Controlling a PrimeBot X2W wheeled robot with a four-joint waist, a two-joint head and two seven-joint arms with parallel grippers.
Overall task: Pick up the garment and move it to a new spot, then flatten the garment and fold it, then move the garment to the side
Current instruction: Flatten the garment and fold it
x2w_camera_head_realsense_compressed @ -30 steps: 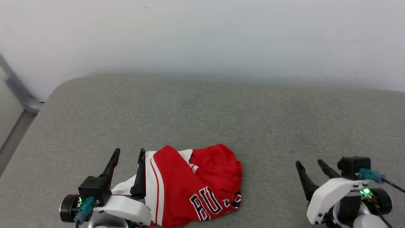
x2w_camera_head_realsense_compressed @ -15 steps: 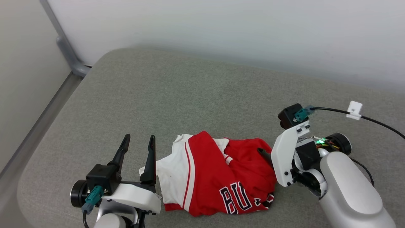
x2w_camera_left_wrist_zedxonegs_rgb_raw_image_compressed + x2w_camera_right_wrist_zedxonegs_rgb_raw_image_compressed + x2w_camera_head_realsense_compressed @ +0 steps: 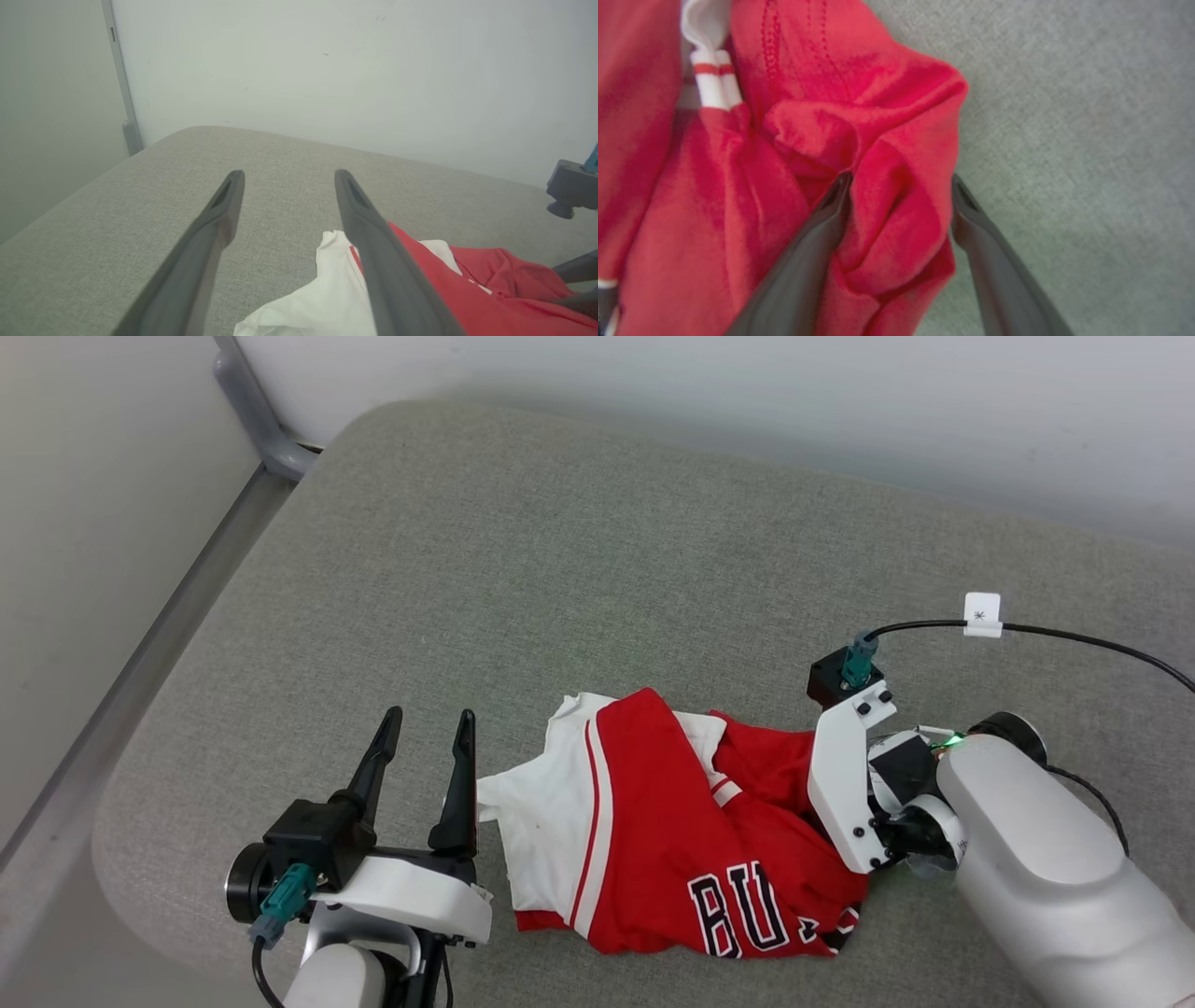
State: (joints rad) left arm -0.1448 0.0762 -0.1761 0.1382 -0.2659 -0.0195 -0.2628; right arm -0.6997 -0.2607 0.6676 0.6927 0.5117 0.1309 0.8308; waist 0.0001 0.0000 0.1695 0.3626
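The shirt [image 3: 653,821] lies crumpled near the front edge of the grey cushion [image 3: 560,569], at about six o'clock in my head view. Its red body is bunched, one white sleeve spills toward nine o'clock, and the black letters face up on the near side. At its three o'clock edge sits the right gripper [image 3: 901,178]. In the wrist view its jaws stand wide and straddle a raised red fold, one finger sunk into the cloth and the other over bare cushion just beside the hem. Nothing is pinched yet. The left gripper [image 3: 428,716] sits at the shirt's nine o'clock, jaws wide and empty, its inner finger just beside the sleeve; I cannot tell whether it touches.

I read this as a new pick-up, barely begun. Next I would close the right jaws on that fold, confirm the cloth is caught, then lift and carry it toward twelve o'clock, deeper onto the cushion. The cable [image 3: 1074,639] at two o'clock needs watching.
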